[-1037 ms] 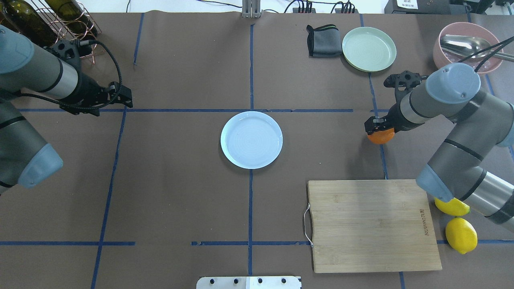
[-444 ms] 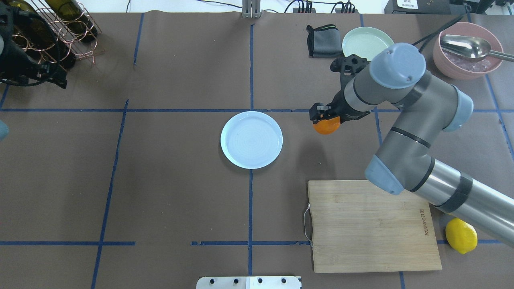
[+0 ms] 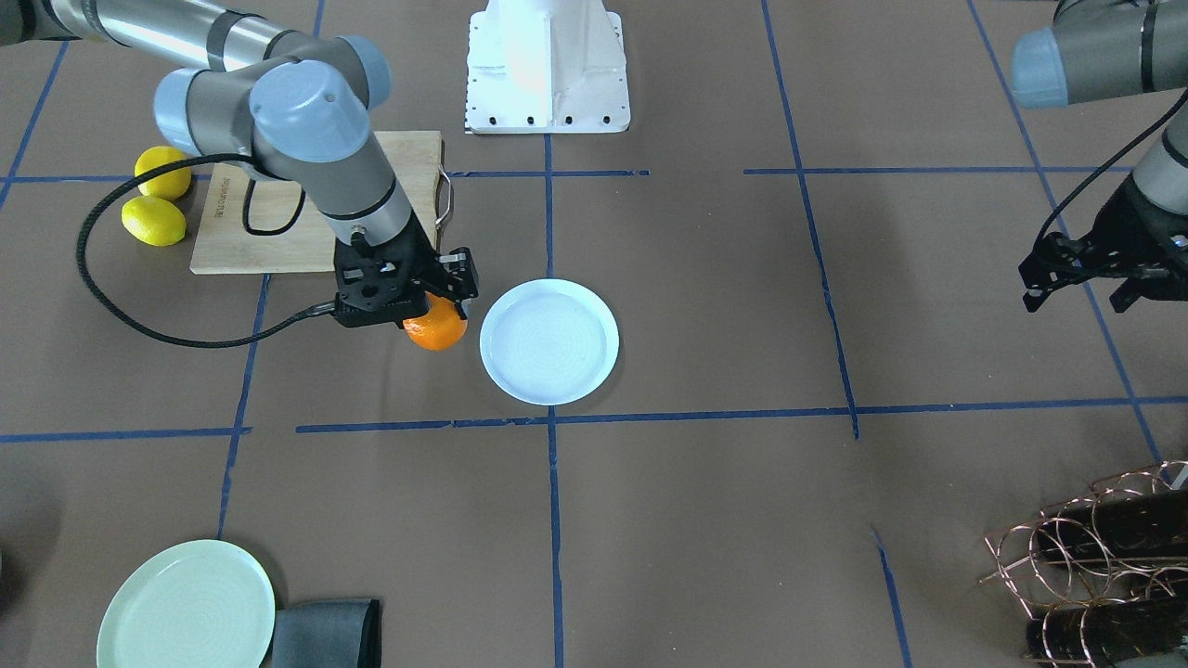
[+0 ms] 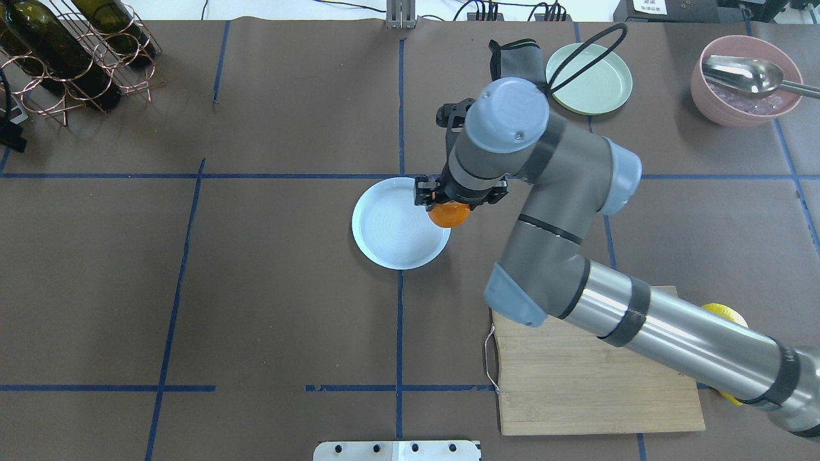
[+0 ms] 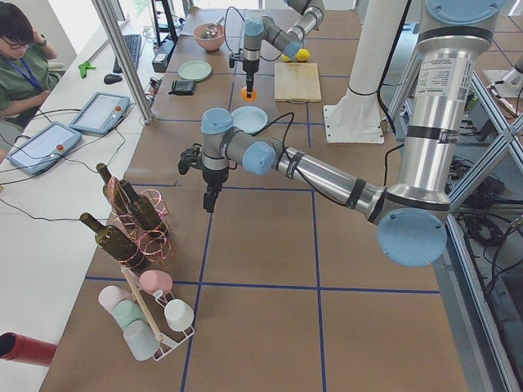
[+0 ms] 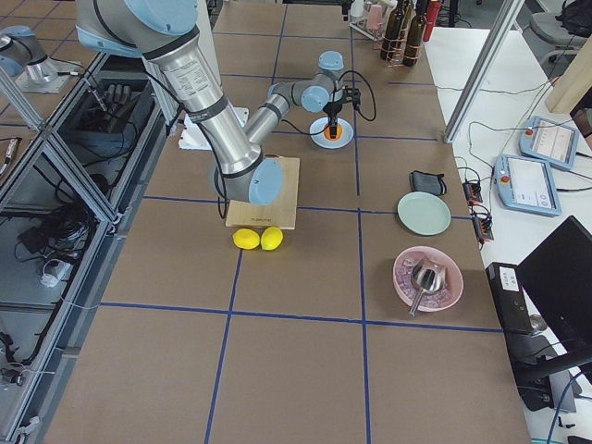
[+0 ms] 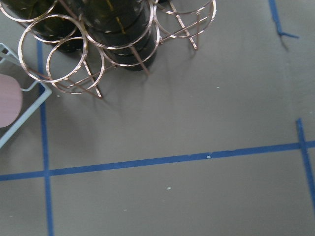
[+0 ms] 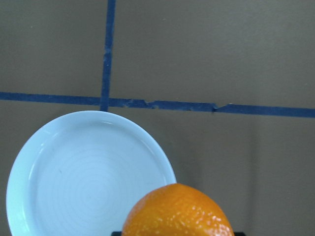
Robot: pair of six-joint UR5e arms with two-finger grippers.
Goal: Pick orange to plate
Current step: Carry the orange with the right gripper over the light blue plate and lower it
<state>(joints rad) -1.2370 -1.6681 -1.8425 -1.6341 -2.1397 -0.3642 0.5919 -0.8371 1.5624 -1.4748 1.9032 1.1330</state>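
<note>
The orange [image 4: 450, 216] hangs in my right gripper [image 4: 448, 203], which is shut on it from above. It hovers over the right rim of the pale bluish-white plate [image 4: 391, 224] in the overhead view. In the front-facing view the orange [image 3: 436, 330] sits just beside the plate [image 3: 549, 341], on that view's left. The right wrist view shows the orange [image 8: 177, 211] at the bottom with the plate [image 8: 74, 182] above and left of it. My left gripper [image 3: 1075, 295] is far off near the bottle rack, open and holding nothing.
A wooden cutting board [image 4: 576, 390] lies under the right arm, with two lemons [image 3: 156, 197] beside it. At the back right are a green plate [image 4: 599, 89], a grey cloth [image 4: 516, 61] and a pink bowl [image 4: 746, 96] with a spoon. A wire bottle rack [image 4: 70, 51] stands at the back left.
My right arm has carried the orange leftward from the table's right side to the plate's right rim. The left arm has drawn back to the left, nearly out of the overhead view.
</note>
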